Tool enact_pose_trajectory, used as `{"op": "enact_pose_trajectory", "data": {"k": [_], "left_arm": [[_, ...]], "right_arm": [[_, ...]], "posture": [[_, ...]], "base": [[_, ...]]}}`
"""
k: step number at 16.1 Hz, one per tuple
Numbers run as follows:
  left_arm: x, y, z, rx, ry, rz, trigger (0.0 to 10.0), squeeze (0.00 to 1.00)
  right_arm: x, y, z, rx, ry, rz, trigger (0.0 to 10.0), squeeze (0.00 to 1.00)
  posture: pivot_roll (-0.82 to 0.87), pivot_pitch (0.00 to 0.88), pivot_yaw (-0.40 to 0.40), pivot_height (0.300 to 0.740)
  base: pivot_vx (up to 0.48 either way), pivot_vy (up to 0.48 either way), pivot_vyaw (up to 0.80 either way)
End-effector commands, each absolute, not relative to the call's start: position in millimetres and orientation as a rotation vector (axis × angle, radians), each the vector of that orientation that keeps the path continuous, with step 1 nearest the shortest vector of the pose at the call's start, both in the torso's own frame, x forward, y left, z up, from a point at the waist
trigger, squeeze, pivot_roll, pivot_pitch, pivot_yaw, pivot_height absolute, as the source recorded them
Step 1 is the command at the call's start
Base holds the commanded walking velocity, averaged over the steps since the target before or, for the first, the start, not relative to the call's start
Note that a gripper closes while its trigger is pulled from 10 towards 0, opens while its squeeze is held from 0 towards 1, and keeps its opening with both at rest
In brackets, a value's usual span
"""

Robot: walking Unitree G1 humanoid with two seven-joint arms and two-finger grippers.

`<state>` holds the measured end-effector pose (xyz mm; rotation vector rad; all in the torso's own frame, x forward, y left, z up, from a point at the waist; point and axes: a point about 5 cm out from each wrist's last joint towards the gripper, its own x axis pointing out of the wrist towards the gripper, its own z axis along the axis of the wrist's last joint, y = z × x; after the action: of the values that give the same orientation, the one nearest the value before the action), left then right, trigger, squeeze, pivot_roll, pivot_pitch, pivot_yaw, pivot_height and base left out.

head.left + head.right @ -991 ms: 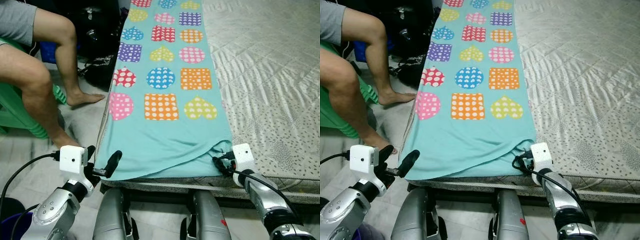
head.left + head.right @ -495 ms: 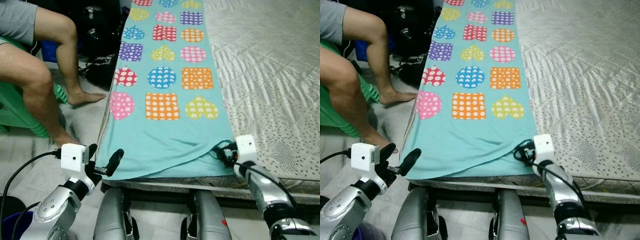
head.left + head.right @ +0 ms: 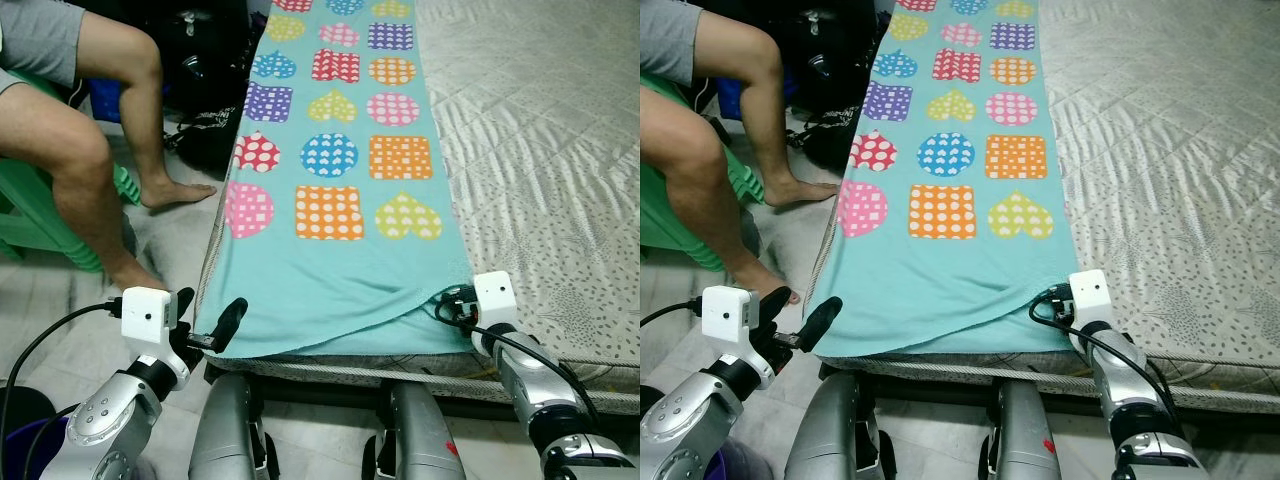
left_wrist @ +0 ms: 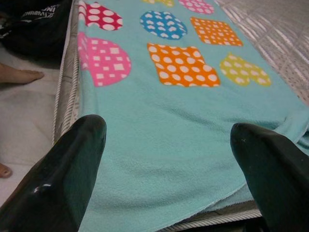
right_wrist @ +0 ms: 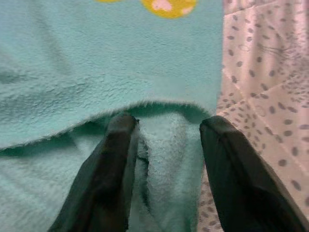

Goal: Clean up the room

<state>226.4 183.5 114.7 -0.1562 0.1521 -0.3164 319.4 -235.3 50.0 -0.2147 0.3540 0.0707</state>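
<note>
Right pincer (image 5: 161,159) has crept forward, open, straddling the blanket (image 3: 340,200) fold at the mattress (image 3: 540,150) near edge, probably to pinch that corner. Left pincer (image 4: 169,159) hovers open at the near left corner, likely for a two-handed fold.

The right gripper (image 5: 161,159) has slid forward along the mattress's near edge, its spread black fingers (image 5: 116,159) now straddling the folded near right corner of the turquoise fleece blanket with coloured dotted shapes (image 3: 340,270).

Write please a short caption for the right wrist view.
Open right claw straddling a folded corner of the turquoise blanket on the speckled mattress.
</note>
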Motion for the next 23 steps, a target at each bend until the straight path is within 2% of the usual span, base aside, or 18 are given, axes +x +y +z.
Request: {"op": "enact_pose_trajectory", "data": {"k": [1, 2, 4, 5, 7, 8, 9, 10, 11, 13, 14, 15, 16, 17, 22, 23], "left_arm": [[225, 188, 111, -0.143, 0.178, -0.301, 10.0, 0.0], [225, 188, 111, -0.143, 0.179, -0.301, 10.0, 0.0], [224, 188, 111, -0.143, 0.178, -0.299, 10.0, 0.0], [224, 189, 111, -0.141, 0.181, -0.298, 10.0, 0.0], [224, 188, 110, -0.14, 0.183, -0.298, 10.0, 0.0], [224, 188, 110, -0.14, 0.183, -0.299, 10.0, 0.0], [224, 188, 110, -0.139, 0.185, -0.3, 10.0, 0.0], [224, 188, 110, -0.138, 0.186, -0.3, 10.0, 0.0], [224, 188, 109, -0.136, 0.187, -0.3, 10.0, 0.0], [224, 188, 109, -0.133, 0.187, -0.298, 10.0, 0.0], [224, 188, 109, -0.132, 0.188, -0.297, 10.0, 0.0], [224, 188, 109, -0.131, 0.188, -0.296, 10.0, 0.0], [223, 188, 109, -0.13, 0.187, -0.295, 10.0, 0.0], [223, 189, 109, -0.13, 0.188, -0.295, 10.0, 0.0], [221, 182, 108, -0.146, 0.207, -0.349, 10.0, 0.0], [221, 182, 107, -0.147, 0.208, -0.347, 10.0, 0.0]], "right_arm": [[317, -238, 45, -0.237, 0.388, 0.047, 7.2, 0.0], [317, -237, 45, -0.238, 0.39, 0.047, 6.7, 0.0], [317, -237, 44, -0.241, 0.399, 0.05, 6.9, 0.0], [316, -236, 42, -0.248, 0.417, 0.054, 5.4, 0.0], [313, -237, 38, -0.254, 0.436, 0.058, 5.6, 0.0], [312, -237, 36, -0.261, 0.451, 0.06, 6.7, 0.0], [310, -237, 34, -0.268, 0.463, 0.057, 6.6, 0.0], [309, -237, 32, -0.276, 0.475, 0.053, 6.0, 0.0], [308, -237, 30, -0.277, 0.479, 0.054, 0.0, 0.0], [305, -238, 26, -0.299, 0.505, 0.028, 0.0, 0.0], [305, -238, 27, -0.296, 0.493, 0.015, 0.3, 0.0], [307, -238, 30, -0.289, 0.468, 0.008, 5.4, 0.0], [310, -239, 34, -0.298, 0.445, -0.011, 8.3, 0.0], [311, -240, 37, -0.302, 0.426, -0.023, 10.0, 0.0], [315, -245, 45, -0.258, 0.365, -0.059, 10.0, 0.0], [312, -247, 44, -0.265, 0.37, -0.056, 10.0, 0.89]], "posture": [[0.1, 0.19, 0.022, 0.587], [0.1, 0.194, 0.022, 0.587], [0.1, 0.194, 0.022, 0.587], [0.1, 0.194, 0.022, 0.587], [0.1, 0.194, 0.022, 0.587], [0.1, 0.193, 0.021, 0.587], [0.1, 0.193, 0.021, 0.587], [0.1, 0.193, 0.021, 0.587], [0.1, 0.192, 0.02, 0.587], [0.1, 0.19, 0.018, 0.587], [0.1, 0.19, 0.018, 0.587], [0.1, 0.189, 0.017, 0.587], [0.1, 0.189, 0.017, 0.587], [0.1, 0.188, 0.017, 0.587], [0.1, 0.183, 0.015, 0.587], [0.1, 0.185, 0.016, 0.587]], "base": [[0.0, 0.0, 0.0], [0.0, 0.0, 0.0], [0.0, 0.0, 0.0], [0.0, 0.0, 0.0], [0.0, 0.0, 0.0], [0.0, 0.0, 0.0], [0.0, 0.0, 0.0], [0.0, 0.0, 0.0], [0.0, 0.0, 0.0], [0.0, 0.0, 0.0], [0.0, 0.0, 0.0], [0.0, 0.0, 0.0], [0.0, 0.0, 0.0], [0.0, 0.0, 0.0], [0.0, 0.0, 0.0], [0.0, 0.0, 0.0]]}}
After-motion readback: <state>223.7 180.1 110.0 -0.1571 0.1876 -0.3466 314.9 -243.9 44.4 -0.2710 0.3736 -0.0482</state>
